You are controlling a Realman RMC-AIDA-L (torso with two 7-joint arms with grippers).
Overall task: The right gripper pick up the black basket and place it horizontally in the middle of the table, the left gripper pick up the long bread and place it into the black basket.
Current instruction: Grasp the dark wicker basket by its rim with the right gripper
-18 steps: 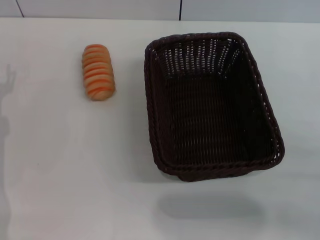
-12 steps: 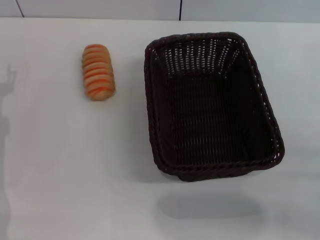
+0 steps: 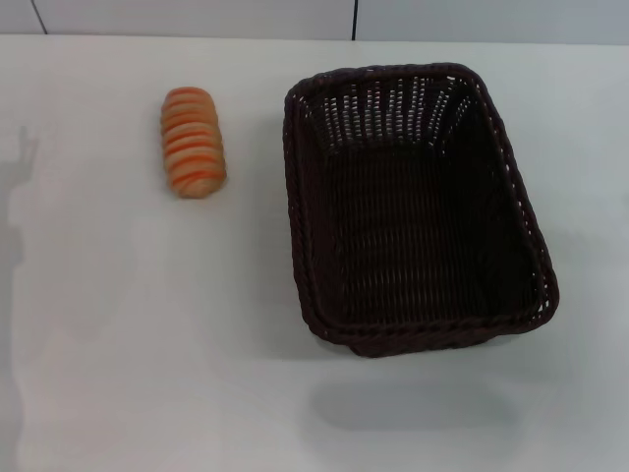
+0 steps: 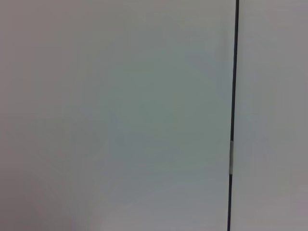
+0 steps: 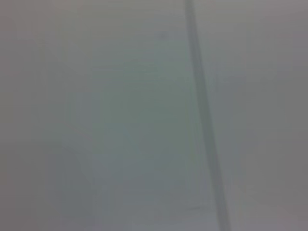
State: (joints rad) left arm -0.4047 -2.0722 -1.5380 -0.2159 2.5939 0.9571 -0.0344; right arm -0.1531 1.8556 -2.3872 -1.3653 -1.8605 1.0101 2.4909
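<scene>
The black basket (image 3: 418, 206) stands on the white table (image 3: 147, 324) right of centre, its long side running away from me, and it is empty. The long bread (image 3: 193, 142), orange and cream striped, lies on the table at the far left of the basket, apart from it. Neither gripper shows in the head view. The left wrist view and the right wrist view show only a pale surface with a dark seam line (image 4: 234, 96); no fingers show there.
The table's far edge meets a pale wall with a dark vertical seam (image 3: 354, 18). A faint shadow (image 3: 413, 403) lies on the table in front of the basket, and another along the left edge.
</scene>
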